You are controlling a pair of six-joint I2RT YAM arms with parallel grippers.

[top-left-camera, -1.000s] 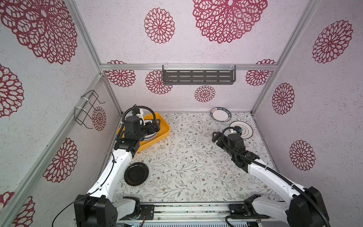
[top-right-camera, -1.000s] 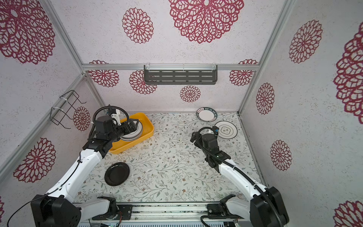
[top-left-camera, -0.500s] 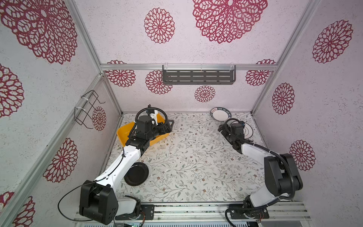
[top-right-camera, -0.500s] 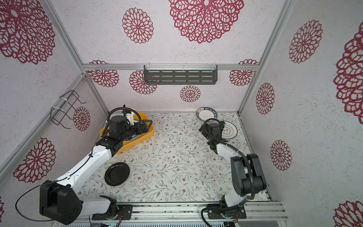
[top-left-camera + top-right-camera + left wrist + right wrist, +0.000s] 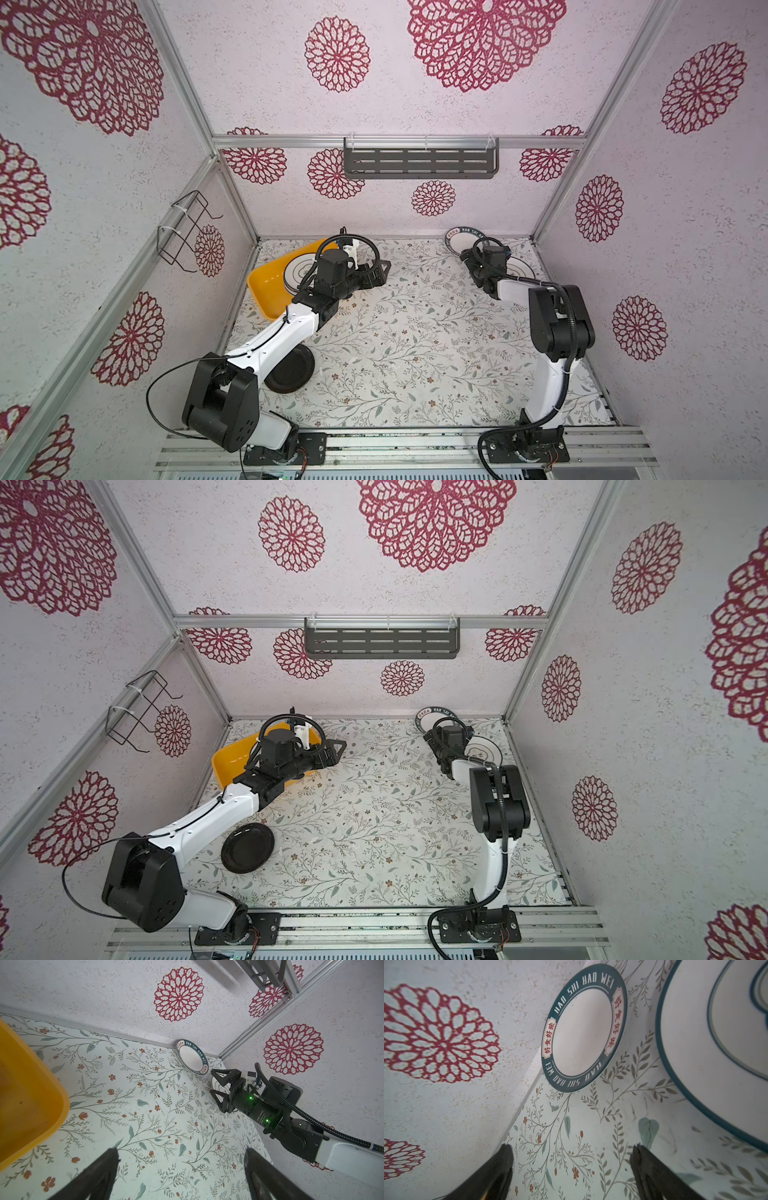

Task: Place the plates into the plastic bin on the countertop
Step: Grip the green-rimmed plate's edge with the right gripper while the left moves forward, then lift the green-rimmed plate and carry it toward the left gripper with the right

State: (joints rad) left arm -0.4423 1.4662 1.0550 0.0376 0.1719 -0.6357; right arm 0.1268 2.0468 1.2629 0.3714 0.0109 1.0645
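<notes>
I am watching the right gripper (image 5: 571, 1167) hovering low over the countertop (image 5: 415, 340), its jaws standing wide with nothing between them. The lettered plate (image 5: 583, 1028) is resting straight ahead of those jaws, beyond the fingertips (image 5: 506, 1153), with its far rim propped up against the back wall (image 5: 456, 1105). It is leaning there, not lying flat. The ringed plate (image 5: 706, 1043) is sitting just off to one side of the jaws, past one finger and near the lettered one.

That is where I am seeing trouble. The lettered plate is offering only a thin rim tilted up off the surface. A finger going in too high is likely to skate over it, and one pushing too hard is likely to jam it against the wall or tip it. With the ringed plate so near, a wide sweep is risking a knock on that rim too.

The left gripper (image 5: 180, 1155) is hanging with jaws equally wide and empty. The plastic bin (image 5: 20, 1095) is lying just off to one side of them, a stack of plates in the bin (image 5: 297, 270) already. The black plate (image 5: 247, 848) is lying well behind those jaws, beside the left arm (image 5: 208, 812), where a careless swing back is risking a bump.
</notes>
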